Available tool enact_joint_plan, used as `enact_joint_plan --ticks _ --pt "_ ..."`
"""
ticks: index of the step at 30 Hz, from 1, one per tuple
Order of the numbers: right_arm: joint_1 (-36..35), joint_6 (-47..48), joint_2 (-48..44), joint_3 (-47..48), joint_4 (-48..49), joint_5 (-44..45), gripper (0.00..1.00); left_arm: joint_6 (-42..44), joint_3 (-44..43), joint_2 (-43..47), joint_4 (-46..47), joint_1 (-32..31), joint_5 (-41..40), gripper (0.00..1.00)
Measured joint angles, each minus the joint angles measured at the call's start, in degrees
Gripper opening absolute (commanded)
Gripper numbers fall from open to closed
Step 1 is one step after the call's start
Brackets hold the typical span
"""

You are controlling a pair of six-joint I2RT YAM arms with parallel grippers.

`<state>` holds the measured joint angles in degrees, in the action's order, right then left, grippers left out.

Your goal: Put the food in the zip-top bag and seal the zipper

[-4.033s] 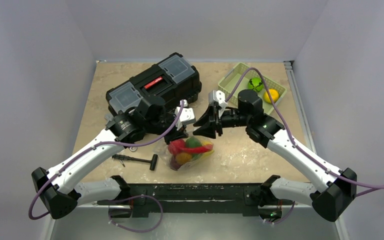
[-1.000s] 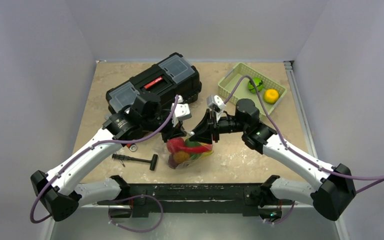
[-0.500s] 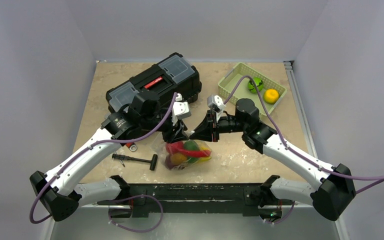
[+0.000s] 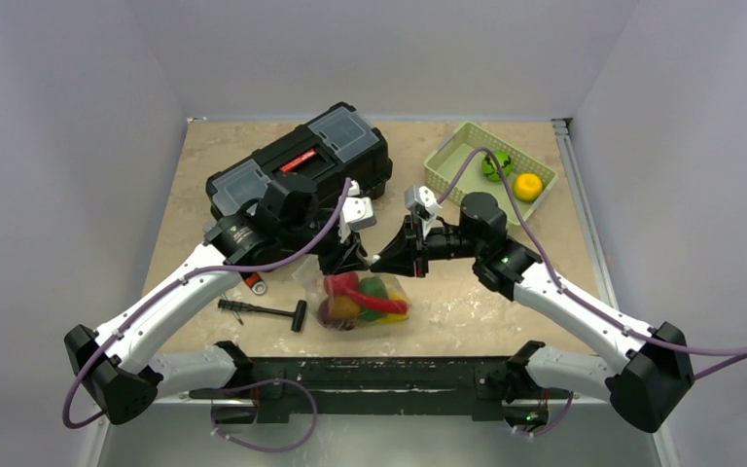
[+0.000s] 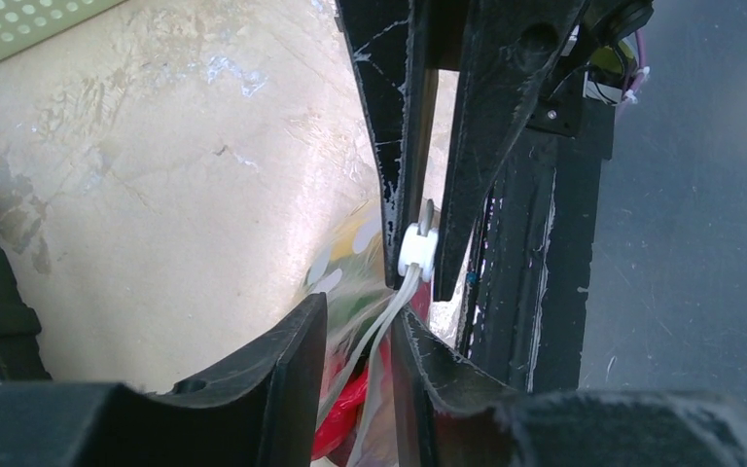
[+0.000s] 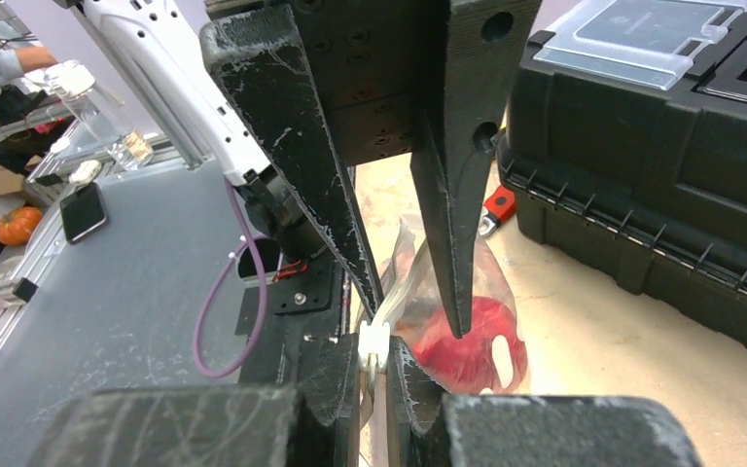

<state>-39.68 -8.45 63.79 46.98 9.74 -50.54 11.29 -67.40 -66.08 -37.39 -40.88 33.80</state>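
The clear dotted zip-top bag (image 4: 362, 300) lies on the table, and red, green and yellow food (image 4: 358, 292) shows through it. My right gripper (image 6: 373, 350) is shut on the white slider of the zipper (image 5: 389, 321) at the bag's mouth. My left gripper (image 5: 358, 311) faces it from the left. Its jaws stand apart astride the whitish strip, which lies against one finger and is not pinched. A red toy (image 6: 467, 341) presses against the plastic just below both sets of fingertips. In the top view the two grippers meet above the bag's far edge.
A black toolbox (image 4: 302, 170) stands behind the left arm. A pale green basket (image 4: 447, 161) at the back right holds a green toy (image 4: 495, 163) and a yellow one (image 4: 527, 185). A black-handled tool (image 4: 265, 311) lies left of the bag.
The right jaws have closed on the zipper's slider. The left jaws, shut a second ago, now stand apart around the strip. The bag has settled slightly toward the near left.
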Motion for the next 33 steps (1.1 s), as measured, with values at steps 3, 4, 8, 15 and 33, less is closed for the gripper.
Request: enact_joint_plan --ticks 3,4,8,15,33 --pt "0.0 0.22 -0.72 0.0 -0.52 -0.07 0.0 0.28 0.0 -0.02 -0.13 0.0 0.0 0.27" --pt "0.0 0.28 -0.87 0.0 -0.74 -0.07 0.0 0.31 0.0 -0.02 -0.15 0.0 0.0 0.24" --pt "0.0 0.61 -1.2 0.02 -1.31 0.02 0.0 0.48 0.0 -0.02 -0.61 -0.02 0.09 0.04" --pt "0.04 2.71 -1.18 1.9 -6.03 2.71 0.36 1.22 0.0 0.0 -1.31 -0.04 0.02 0.0" --pt "-1.57 13.22 -4.81 9.4 -19.74 10.51 0.32 1.36 0.0 0.09 -1.29 -0.02 -0.13 0.0"
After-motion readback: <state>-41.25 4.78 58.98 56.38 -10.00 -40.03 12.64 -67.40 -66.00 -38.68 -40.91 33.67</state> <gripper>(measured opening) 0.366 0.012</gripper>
